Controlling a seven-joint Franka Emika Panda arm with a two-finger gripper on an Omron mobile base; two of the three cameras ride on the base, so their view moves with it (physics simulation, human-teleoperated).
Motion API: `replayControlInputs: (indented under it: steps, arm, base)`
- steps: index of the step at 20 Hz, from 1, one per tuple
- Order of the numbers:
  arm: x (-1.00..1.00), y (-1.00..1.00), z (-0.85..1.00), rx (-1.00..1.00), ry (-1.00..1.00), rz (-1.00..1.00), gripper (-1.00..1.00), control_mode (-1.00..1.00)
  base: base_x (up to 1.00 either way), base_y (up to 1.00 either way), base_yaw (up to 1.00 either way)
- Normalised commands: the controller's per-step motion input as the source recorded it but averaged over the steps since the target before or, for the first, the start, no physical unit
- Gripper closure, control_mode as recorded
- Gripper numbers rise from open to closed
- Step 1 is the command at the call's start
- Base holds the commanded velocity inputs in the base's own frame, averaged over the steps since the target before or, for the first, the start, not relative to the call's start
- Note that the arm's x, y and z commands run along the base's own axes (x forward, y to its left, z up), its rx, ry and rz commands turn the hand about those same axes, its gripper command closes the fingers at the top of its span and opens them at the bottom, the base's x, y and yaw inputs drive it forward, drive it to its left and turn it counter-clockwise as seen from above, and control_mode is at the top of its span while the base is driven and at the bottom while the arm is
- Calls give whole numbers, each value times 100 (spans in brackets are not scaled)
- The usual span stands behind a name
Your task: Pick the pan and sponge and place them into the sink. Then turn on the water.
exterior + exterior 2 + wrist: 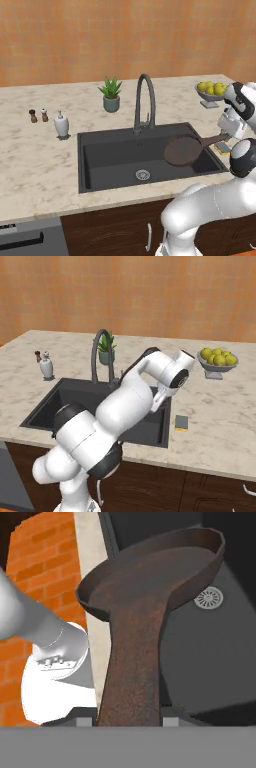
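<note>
Pan held by its handle over the sink, sponge waiting on the counter.

Left base view: pan [183, 150] hangs over the right part of the black sink [100, 137], handle running to the hand at the right; looks stiff and heavy, front-loaded, so a grip far out on the handle may let it tip. Basin holds nothing but the drain; faucet [144, 100] dry. Right base view: sponge [181, 422] lies flat just beside the sink's right rim, soft and light, easy pinch across the sides; fruit bowl [216, 367] holds lemons. Hand view: gripper [129, 718] clamped on the pan handle.
</note>
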Motion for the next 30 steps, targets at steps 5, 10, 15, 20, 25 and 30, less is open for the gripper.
replayControlInputs:
  steps: [5, 10, 15, 20, 25, 30]
  arm:
    - [0, 75, 0, 23, 28, 0, 100, -100]
    - [0, 64, -17, 17, 6, -1, 100, -100]
    - [-12, 30, -44, 0, -3, -4, 100, -100]
    - [-28, 13, -55, -12, -16, -7, 100, -100]
    - [-8, 62, -23, -7, -21, -11, 100, -100]
    - [0, 82, -38, -10, -15, -14, 100, -100]
  base:
    - [0, 0, 0]
    - [0, 0, 0]
    - [0, 0, 0]
    - [0, 0, 0]
    - [0, 0, 0]
    - [0, 0, 0]
